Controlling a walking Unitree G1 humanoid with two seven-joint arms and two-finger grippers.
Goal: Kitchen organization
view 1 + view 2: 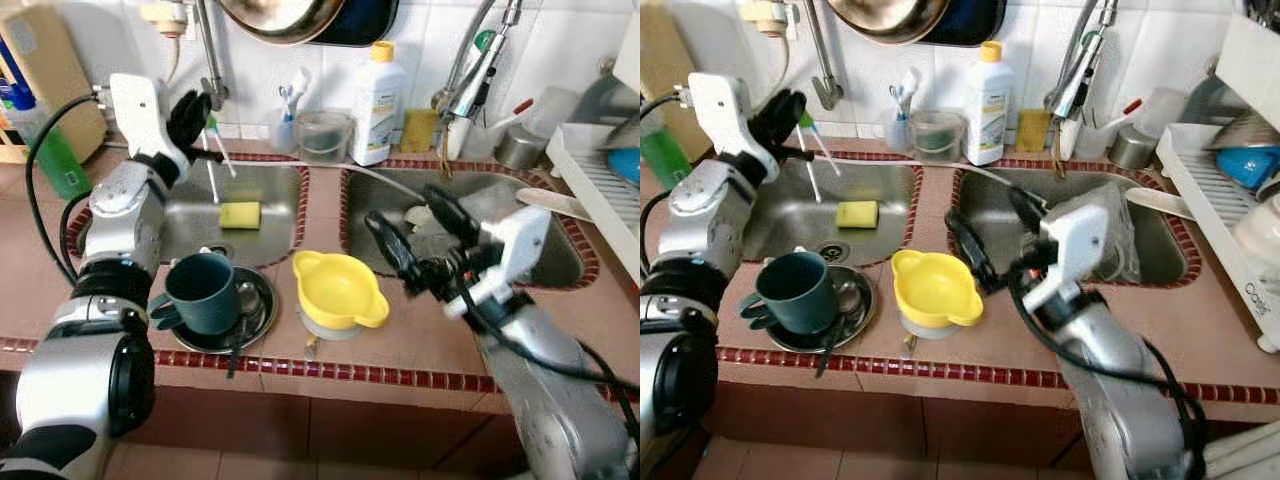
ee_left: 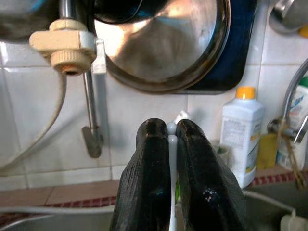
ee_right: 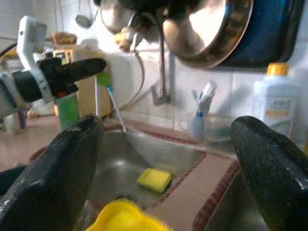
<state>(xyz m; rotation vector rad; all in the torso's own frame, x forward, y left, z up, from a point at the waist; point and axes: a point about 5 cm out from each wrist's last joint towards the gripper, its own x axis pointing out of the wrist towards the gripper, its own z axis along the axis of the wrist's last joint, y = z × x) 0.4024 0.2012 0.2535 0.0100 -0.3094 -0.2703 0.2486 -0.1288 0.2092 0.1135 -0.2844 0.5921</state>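
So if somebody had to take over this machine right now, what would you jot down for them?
Left gripper: shut on two toothbrushes, held above the left sink.
Right gripper: open, holding nothing, at the near left corner of the right sink.
On the counter: a yellow bowl and a dark green mug on a metal plate. A yellow sponge lies in the left sink.
Done: toothbrushes picked up.
Left: set them down, perhaps in the clear cup by the wall; then the counter items.
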